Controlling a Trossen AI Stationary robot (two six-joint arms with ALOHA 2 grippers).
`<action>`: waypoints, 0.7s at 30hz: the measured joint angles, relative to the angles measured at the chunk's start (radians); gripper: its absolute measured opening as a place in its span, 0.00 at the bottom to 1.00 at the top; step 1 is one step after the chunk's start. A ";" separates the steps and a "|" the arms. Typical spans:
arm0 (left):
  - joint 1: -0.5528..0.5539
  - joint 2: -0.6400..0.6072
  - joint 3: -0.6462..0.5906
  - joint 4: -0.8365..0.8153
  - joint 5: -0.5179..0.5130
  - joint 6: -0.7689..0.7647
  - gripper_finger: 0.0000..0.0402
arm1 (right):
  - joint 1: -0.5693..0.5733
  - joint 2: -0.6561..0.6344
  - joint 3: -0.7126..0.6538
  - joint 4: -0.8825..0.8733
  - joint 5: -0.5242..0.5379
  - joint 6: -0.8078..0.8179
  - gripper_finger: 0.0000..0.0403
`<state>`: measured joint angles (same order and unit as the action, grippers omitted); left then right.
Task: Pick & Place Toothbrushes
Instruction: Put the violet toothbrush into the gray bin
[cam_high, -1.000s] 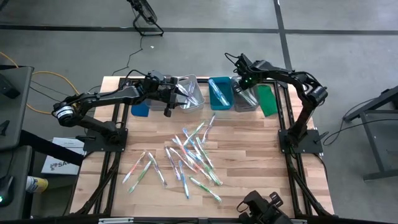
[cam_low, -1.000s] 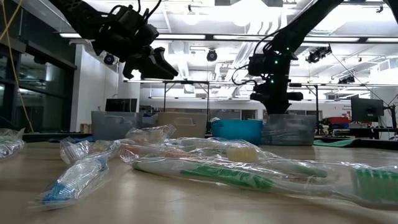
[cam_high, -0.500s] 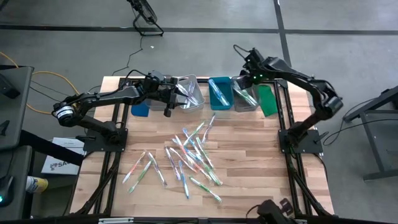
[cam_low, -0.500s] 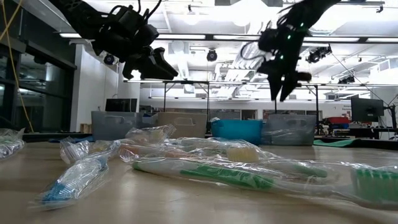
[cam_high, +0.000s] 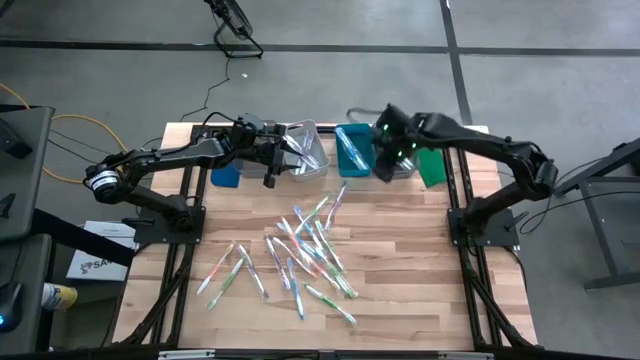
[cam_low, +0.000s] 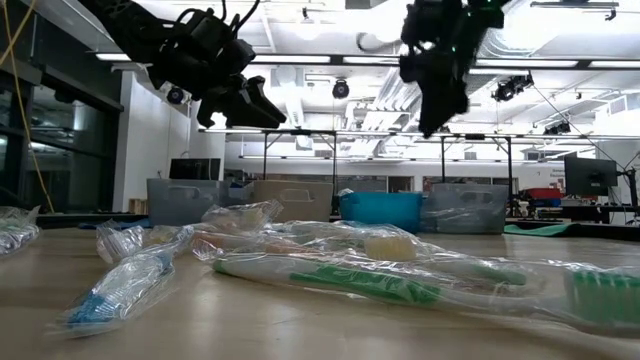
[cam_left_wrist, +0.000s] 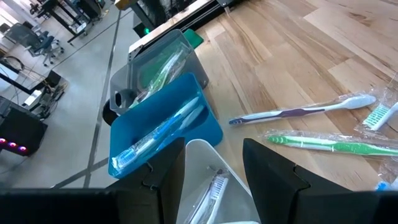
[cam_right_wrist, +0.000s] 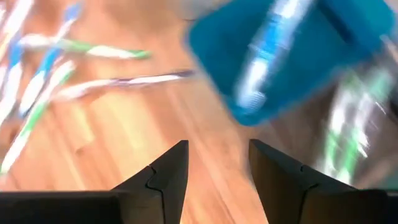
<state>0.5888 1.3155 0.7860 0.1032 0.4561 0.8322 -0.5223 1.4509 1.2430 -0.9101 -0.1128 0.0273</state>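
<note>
A row of bins (cam_high: 335, 150) stood along the far edge of the table (cam_high: 400, 260), blocking low passage there. Both grippers hung over that row, the left gripper (cam_high: 290, 158) above the clear bin (cam_high: 312, 148), the right gripper (cam_high: 385, 150) with fingers apart above the grey bin (cam_high: 353, 150), crowding the air over it. Toothbrushes (cam_high: 310, 245) littered the middle and the near-left part of the table. Bare wood lay open along the right edge, at the near-right corner and along the left edge
</note>
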 joint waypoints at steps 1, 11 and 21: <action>0.000 0.000 0.000 0.000 0.000 0.000 0.39 | 0.033 0.000 0.000 0.017 0.006 -0.028 0.40; 0.000 0.000 0.000 -0.003 0.000 -0.012 0.39 | 0.261 0.094 0.000 0.281 0.174 -0.327 0.39; 0.000 0.000 0.000 -0.024 0.000 -0.018 0.39 | 0.314 0.323 0.000 0.370 0.163 -0.616 0.44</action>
<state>0.5888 1.3155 0.7860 0.0795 0.4561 0.8143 -0.2084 1.7742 1.2430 -0.5399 0.0498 -0.5889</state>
